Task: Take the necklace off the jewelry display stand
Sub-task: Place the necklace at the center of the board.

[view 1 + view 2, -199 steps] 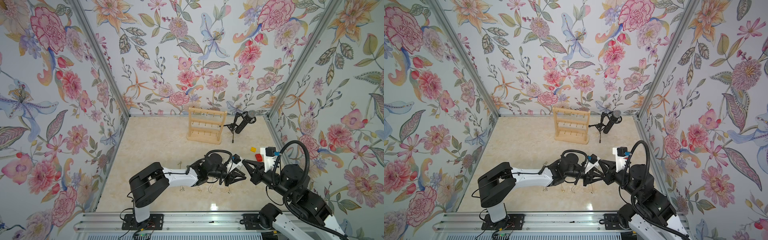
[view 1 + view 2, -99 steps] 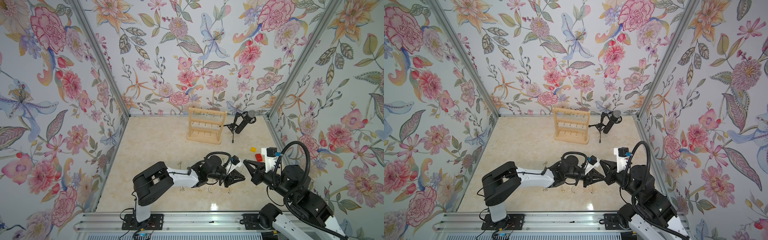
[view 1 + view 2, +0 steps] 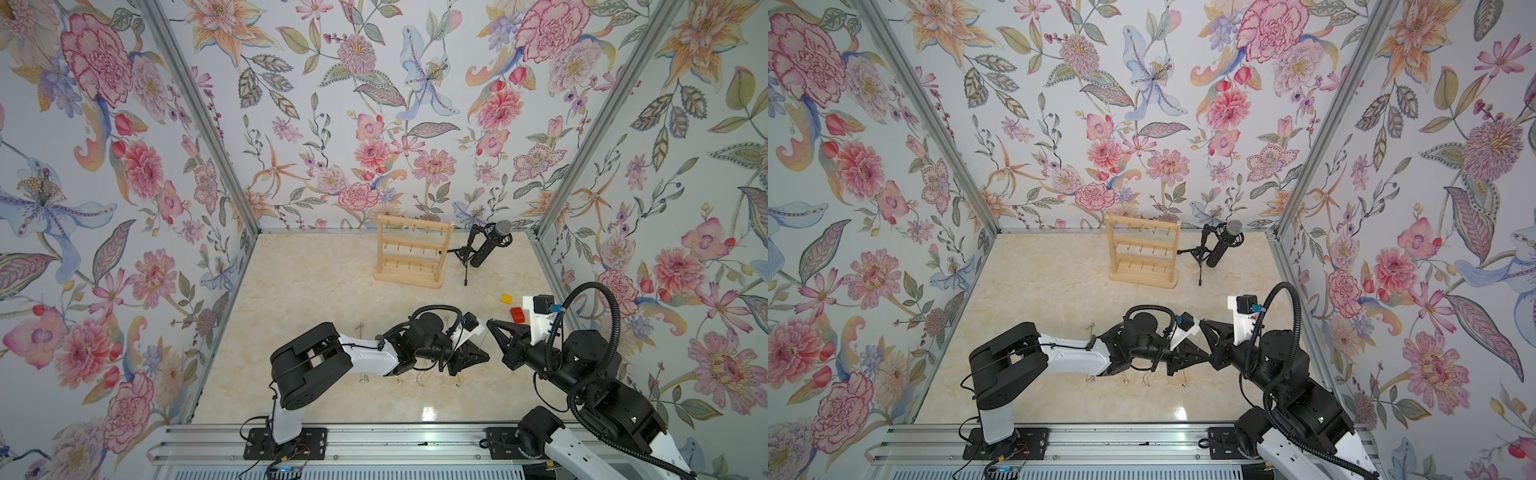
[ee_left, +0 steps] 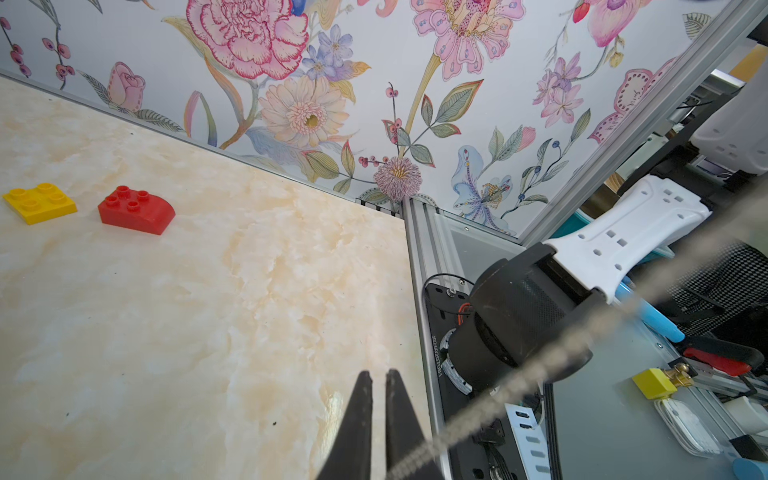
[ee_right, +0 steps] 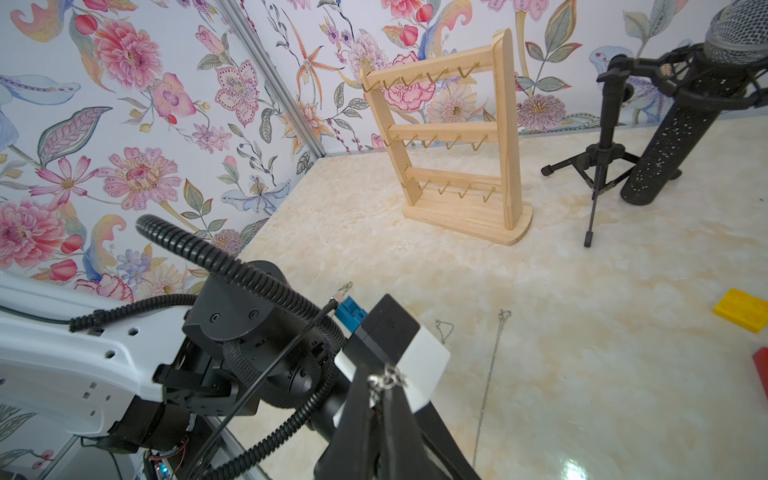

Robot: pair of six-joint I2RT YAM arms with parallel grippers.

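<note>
Right gripper (image 5: 379, 384): jaws closed on necklace (image 5: 386, 379) at its clasp. Pinch shows only in right wrist view, lower centre; top views too small to show it. Left wrist view: necklace is blurred streak from bottom centre to right edge. Left gripper (image 4: 376, 376): fingers nearly together, thin slit; cannot tell if it grips chain. Stand (image 3: 409, 277) upright at upper centre of floor in both top views, well apart from necklace.

Glossy white links (image 3: 365, 358), black joints (image 3: 428, 328) — ribbed black cable hoses (image 5: 208, 252).
</note>
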